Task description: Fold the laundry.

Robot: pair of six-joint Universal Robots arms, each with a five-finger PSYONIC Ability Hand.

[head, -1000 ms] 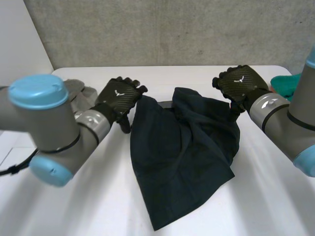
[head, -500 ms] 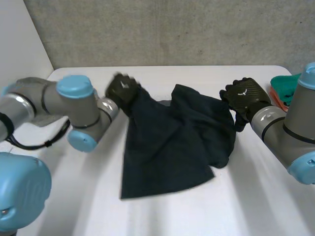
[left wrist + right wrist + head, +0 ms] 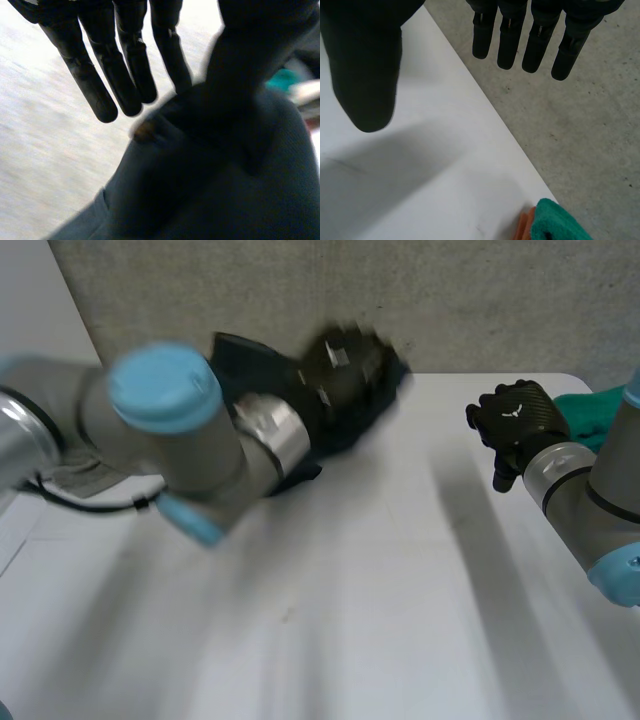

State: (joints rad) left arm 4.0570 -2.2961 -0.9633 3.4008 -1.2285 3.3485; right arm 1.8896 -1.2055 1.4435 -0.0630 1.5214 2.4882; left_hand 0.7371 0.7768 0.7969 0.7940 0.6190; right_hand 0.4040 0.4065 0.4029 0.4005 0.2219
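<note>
Garment: the dark garment (image 3: pixel 245 352) is off the counter (image 3: pixel 380 590), bunched about our left hand (image 3: pixel 345 375), just left of centre.
Left hand: fingers (image 3: pixel 125 75) straight and spread, cloth draped at the thumb.
Right hand: our right hand (image 3: pixel 515 420) is spread and empty, far right.
Doing it well: we judge it needs laying flat mid-counter before any fold.

Navy garment (image 3: pixel 225 200), white table (image 3: pixel 350 590), teal cloth (image 3: pixel 555 222).

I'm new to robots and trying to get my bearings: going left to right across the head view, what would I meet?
Left arm's light-blue cap → dark garment bunched at the left hand → bare stretch of white table → right hand → green cloth at the table's edge.
</note>
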